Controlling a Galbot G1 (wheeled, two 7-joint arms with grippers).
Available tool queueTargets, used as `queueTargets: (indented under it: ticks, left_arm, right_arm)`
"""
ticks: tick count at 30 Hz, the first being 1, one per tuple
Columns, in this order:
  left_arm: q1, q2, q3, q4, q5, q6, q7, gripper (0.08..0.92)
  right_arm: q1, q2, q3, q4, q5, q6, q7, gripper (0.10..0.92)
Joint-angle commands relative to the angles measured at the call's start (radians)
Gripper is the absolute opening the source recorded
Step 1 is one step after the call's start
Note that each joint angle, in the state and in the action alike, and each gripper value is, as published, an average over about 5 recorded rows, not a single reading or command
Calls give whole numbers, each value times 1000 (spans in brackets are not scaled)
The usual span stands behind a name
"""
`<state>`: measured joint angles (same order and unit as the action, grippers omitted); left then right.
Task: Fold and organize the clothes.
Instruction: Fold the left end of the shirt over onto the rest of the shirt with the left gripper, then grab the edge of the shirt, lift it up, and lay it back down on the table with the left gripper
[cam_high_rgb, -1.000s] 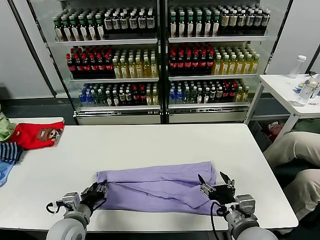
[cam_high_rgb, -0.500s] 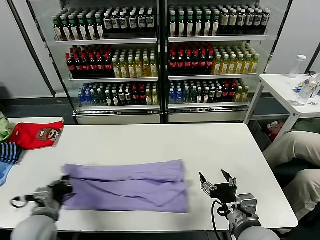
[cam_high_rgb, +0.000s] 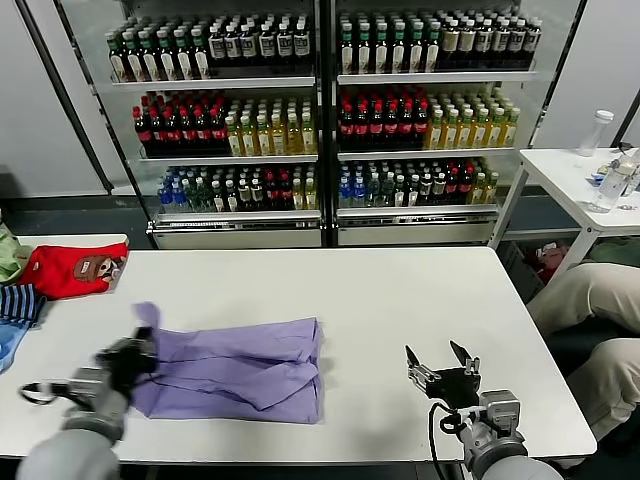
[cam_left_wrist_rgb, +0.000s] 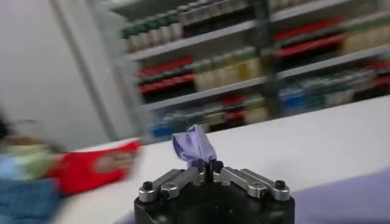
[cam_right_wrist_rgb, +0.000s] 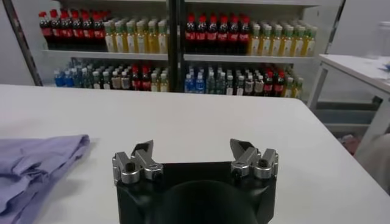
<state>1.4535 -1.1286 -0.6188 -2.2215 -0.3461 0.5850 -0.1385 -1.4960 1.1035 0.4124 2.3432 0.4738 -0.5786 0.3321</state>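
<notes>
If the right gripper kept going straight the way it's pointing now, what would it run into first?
Probably nothing soon. The right gripper, jaws open, points across bare white table toward the drinks cooler beyond its far edge. The lavender T-shirt lies off to one side, outside that line.

The left gripper (cam_high_rgb: 140, 352) is raised at the robot's near left, its forearm angled inward, fingers (cam_left_wrist_rgb: 198, 175) pinched tight together. The right gripper (cam_high_rgb: 442, 362) hovers at the near right, fingers (cam_right_wrist_rgb: 144, 153) spread wide and holding nothing.
</notes>
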Motion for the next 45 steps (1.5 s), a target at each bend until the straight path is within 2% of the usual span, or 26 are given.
queueTargets:
  ticks: [1, 8, 12, 16, 20, 23, 26, 29, 34, 37, 45]
  left_arm:
    - [-139, -213, 404, 11, -23, -1, 46, 107]
    - [-287, -304, 427, 200, 37, -4, 22, 110]
    - [-311, -334, 460, 217, 43, -19, -30, 183]
    - [-234, -249, 439, 44, 6, -26, -29, 294]
    - [-115, -110, 265, -134, -71, -26, -25, 407]
    - [-36, -16, 59, -92, -66, -26, -32, 493]
    - [23, 24, -82, 68, -17, -14, -20, 580]
    - [51, 14, -104, 192, -11, -6, -5, 666]
    - [51, -63, -38, 239, -52, -3, 8, 795]
    - [24, -95, -6, 257, -75, -3, 14, 819]
    - [-46, -132, 41, 290, -202, -3, 19, 814]
  right_arm:
    - [-21, 5, 31, 8, -6, 0, -1, 823]
    - [-16, 14, 16, 2, -11, 0, 0, 823]
    - [-7, 12, 7, -3, -11, 0, -1, 823]
    - [11, 4, -2, -22, -10, 0, -3, 823]
    - [38, -7, -16, -47, -6, 0, -8, 823]
    - [54, -12, -21, -60, -3, 0, -16, 823]
    - [60, -10, -27, -67, -3, 0, -22, 823]
    - [60, -5, -34, -70, -5, 1, -25, 823]
    - [56, 0, -45, -69, -13, 1, -24, 823]
    - [50, 1, -44, -67, -18, 1, -24, 823]
    - [50, 3, -45, -68, -22, 1, -25, 823]
